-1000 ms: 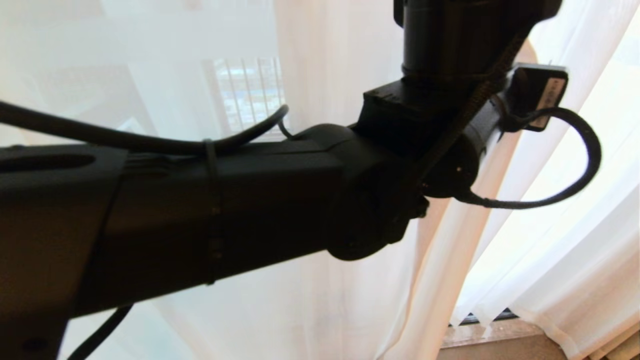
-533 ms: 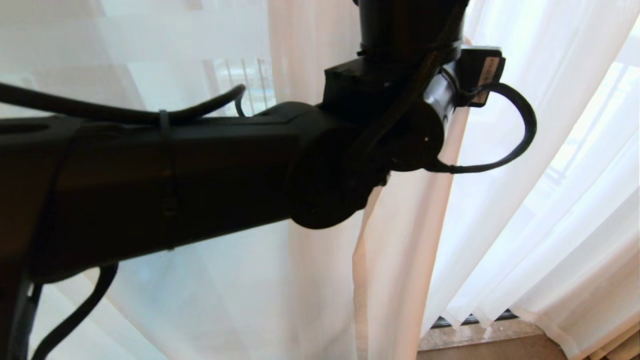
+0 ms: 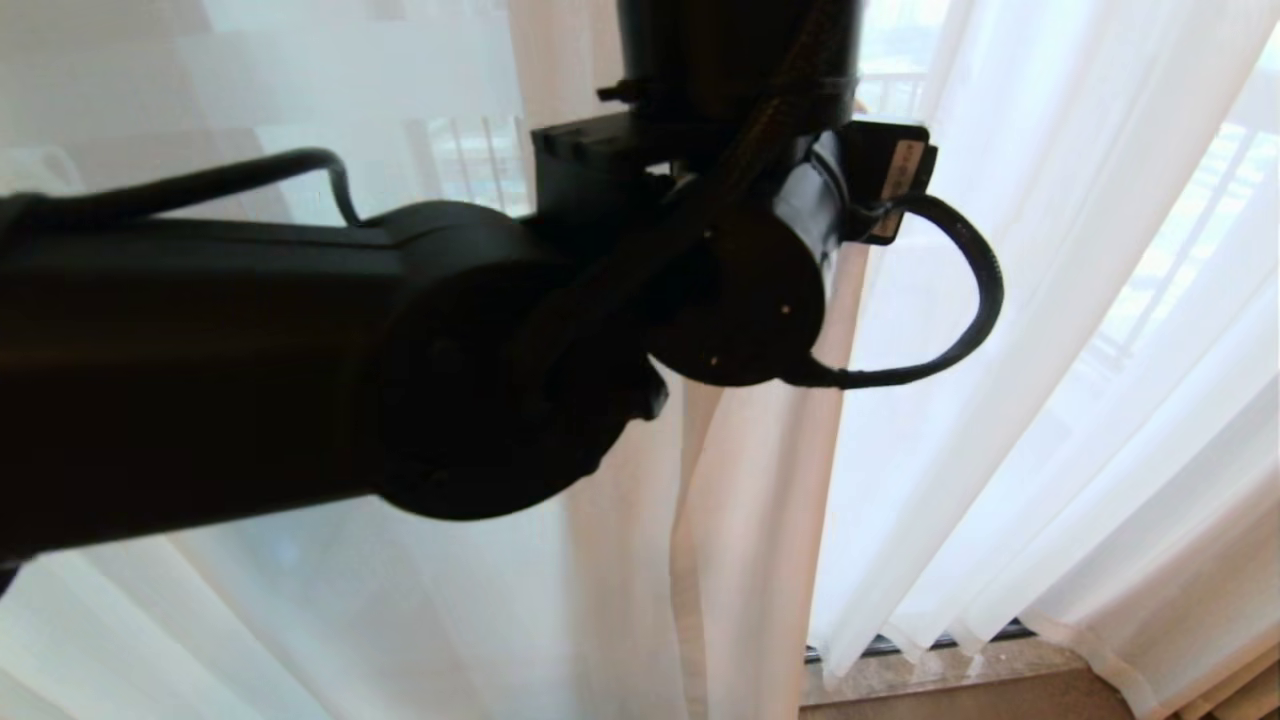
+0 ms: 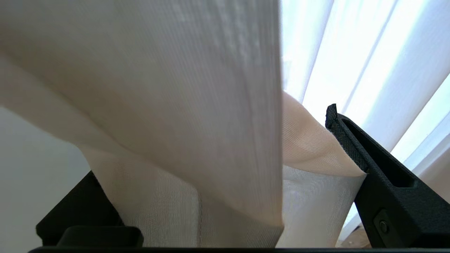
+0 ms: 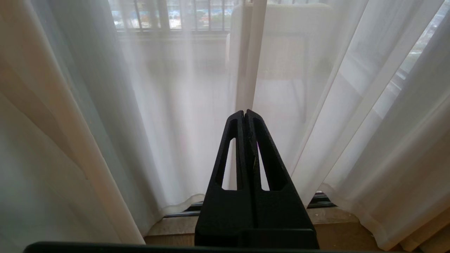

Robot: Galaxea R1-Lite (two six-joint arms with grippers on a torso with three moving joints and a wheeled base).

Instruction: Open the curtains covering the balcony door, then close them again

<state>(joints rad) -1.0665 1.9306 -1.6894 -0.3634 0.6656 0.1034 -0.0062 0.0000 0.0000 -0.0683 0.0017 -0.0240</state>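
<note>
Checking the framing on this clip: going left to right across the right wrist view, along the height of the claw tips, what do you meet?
Sheer curtain panel with the railing behind its top → right claw, shut, in front of the curtains' meeting hems → second sheer curtain panel, in diagonal folds.

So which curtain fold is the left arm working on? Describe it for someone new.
Find the sheer white curtains across the balcony glass. Near their middle, below the left arm's wrist, hangs one warmer, cream-toned fold. It alone drapes between the left gripper's spread fingers; its neighbours hang free.
</note>
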